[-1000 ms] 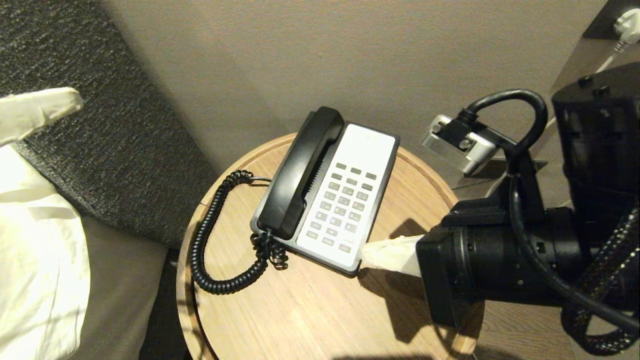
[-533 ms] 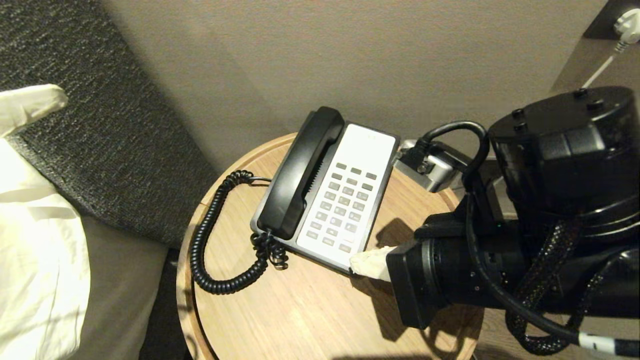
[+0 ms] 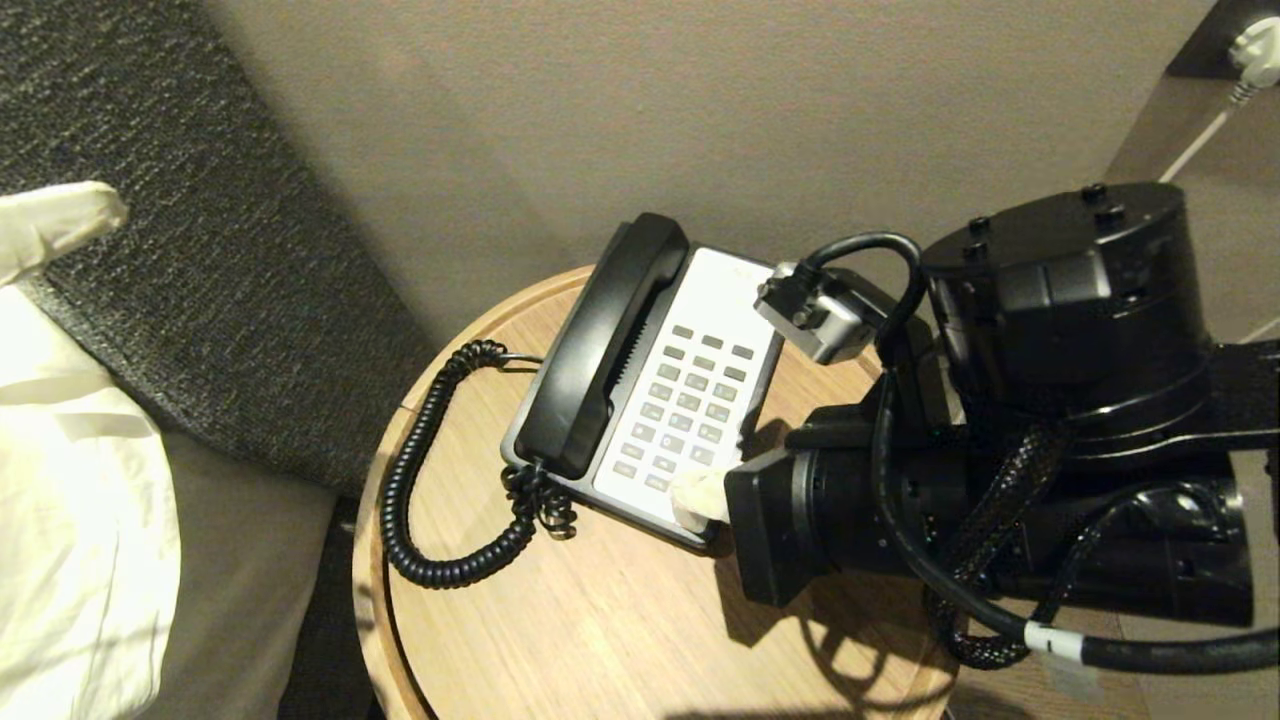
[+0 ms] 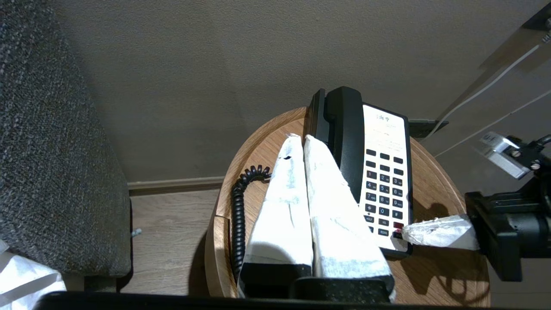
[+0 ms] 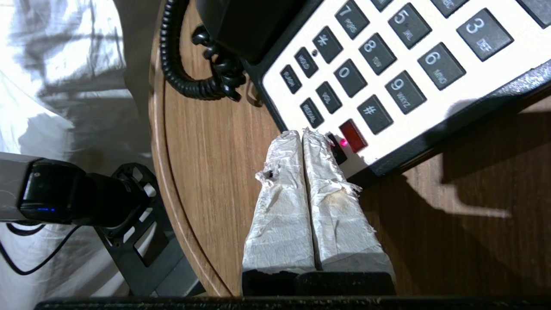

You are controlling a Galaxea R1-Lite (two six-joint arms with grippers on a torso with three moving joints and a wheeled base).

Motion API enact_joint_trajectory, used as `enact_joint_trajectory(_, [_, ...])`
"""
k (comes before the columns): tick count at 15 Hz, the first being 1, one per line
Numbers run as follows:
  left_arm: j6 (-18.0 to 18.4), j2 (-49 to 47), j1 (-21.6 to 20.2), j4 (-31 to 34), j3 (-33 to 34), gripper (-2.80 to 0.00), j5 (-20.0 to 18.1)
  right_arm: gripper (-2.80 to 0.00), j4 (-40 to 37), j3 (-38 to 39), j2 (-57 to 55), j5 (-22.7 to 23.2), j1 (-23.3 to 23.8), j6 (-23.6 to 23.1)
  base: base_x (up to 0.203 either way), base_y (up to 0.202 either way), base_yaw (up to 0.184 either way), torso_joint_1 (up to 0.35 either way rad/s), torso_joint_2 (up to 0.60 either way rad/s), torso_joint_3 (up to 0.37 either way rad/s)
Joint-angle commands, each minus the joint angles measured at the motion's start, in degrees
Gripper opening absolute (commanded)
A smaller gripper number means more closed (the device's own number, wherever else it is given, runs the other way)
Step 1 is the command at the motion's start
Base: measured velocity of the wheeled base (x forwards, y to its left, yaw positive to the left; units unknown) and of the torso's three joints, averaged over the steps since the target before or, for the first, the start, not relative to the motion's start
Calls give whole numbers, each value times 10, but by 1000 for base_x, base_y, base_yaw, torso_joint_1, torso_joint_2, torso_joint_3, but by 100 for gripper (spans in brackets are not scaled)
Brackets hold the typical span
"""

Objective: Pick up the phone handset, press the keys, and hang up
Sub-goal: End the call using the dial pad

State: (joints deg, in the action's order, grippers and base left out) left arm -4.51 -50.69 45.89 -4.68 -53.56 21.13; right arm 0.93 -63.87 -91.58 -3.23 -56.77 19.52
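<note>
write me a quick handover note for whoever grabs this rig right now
Right gripper: shut, tips at the near bottom corner of the keypad, beside a lit red key.
Left gripper: shut, empty, held off to the left, clear of the round table.
Phone handset: lying in its cradle on the phone base, coiled cord looped on the table.
Left: whether the handset was already lifted cannot be told; hang-up to confirm.

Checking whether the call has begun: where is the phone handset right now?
In the head view the phone handset lies in its cradle on the left side of the phone base, on the round wooden table, its coiled cord looping off left.
</note>
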Motion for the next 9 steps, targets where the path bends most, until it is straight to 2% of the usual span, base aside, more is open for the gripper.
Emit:
enact_joint_trajectory(1, [-1, 1, 0, -1, 0, -280, 1, -280, -8, 1, 2, 1, 0, 1, 0, 0, 0, 0, 0, 0])
enact_joint_trajectory(3, [-1, 1, 0, -1, 0, -280, 1, -280, -33, 0, 9, 1, 1, 1, 0, 0, 0, 0, 0, 0])
enact_joint_trajectory(9, [-1, 0, 0, -1, 0, -280, 1, -280, -30, 0, 3, 0, 12, -4, 0, 0, 0, 0, 0, 0])
